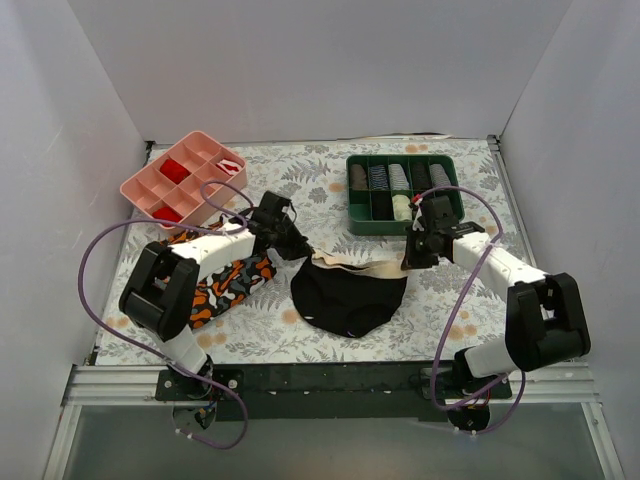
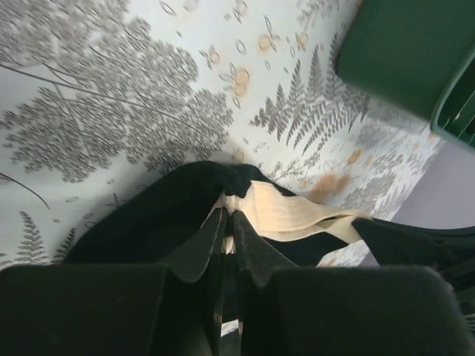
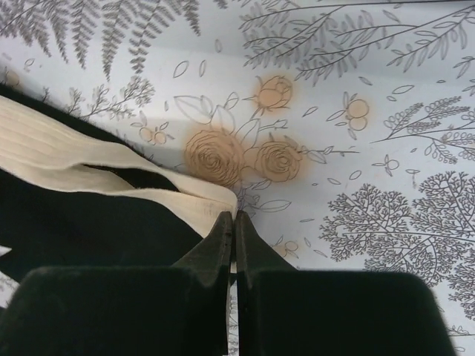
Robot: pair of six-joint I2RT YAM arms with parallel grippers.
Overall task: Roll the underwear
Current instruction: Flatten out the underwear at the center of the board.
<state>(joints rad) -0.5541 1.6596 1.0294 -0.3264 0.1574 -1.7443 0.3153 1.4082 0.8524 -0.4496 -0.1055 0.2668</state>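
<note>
Left pincer [image 2: 228, 216] on underwear [image 1: 350, 298]; fern-print, white-walled table [image 1: 300, 172]

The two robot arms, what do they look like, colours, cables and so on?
Both the left arm and right arm have white links joined by chunky black joint housings. A thin purple cable loops loosely along each. The fingers are matte black wedges tapering to narrow tips. No markings show.

Black underwear [image 1: 348, 300] with a cream waistband [image 3: 74, 157] on a fern-printed table [image 1: 450, 300]
Table white with grey ferns and orange roses; a pink tray [image 1: 140, 186], a dark green tray [image 1: 385, 227]; patterned cloth [image 1: 235, 283] orange, black and white
</note>
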